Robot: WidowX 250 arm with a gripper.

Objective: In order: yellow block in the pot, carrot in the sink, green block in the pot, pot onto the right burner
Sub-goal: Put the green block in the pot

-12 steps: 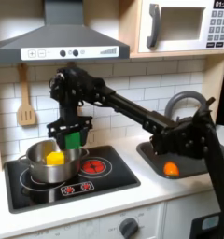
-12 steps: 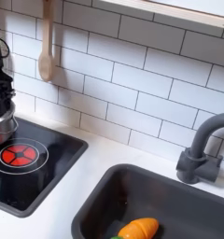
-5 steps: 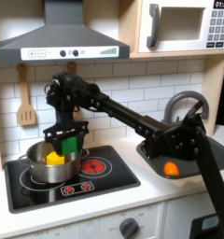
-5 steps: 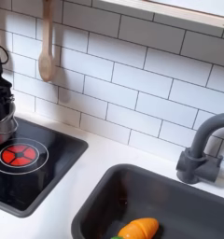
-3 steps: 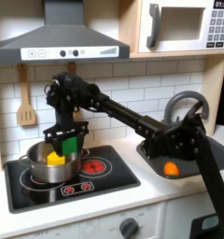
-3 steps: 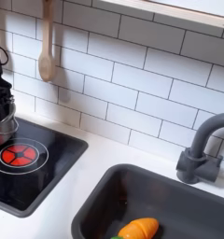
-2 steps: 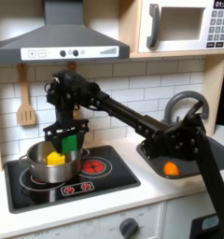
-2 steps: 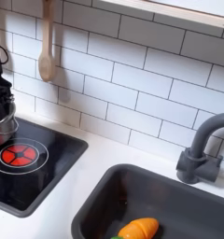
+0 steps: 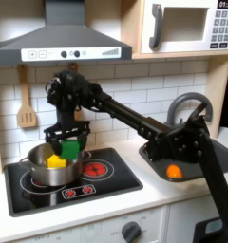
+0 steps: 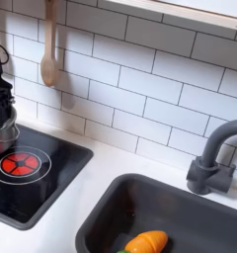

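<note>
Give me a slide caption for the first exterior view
Black gripper lowers a dark green cube into the shiny steel pot beside a yellow block.

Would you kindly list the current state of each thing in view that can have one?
hand: above the pot, open or shut unclear
green block: at the pot's rim, below the hand
yellow block: inside the pot
pot: upright on the left burner in the first exterior view
carrot: lying in the sink
sink: holds the carrot
</note>
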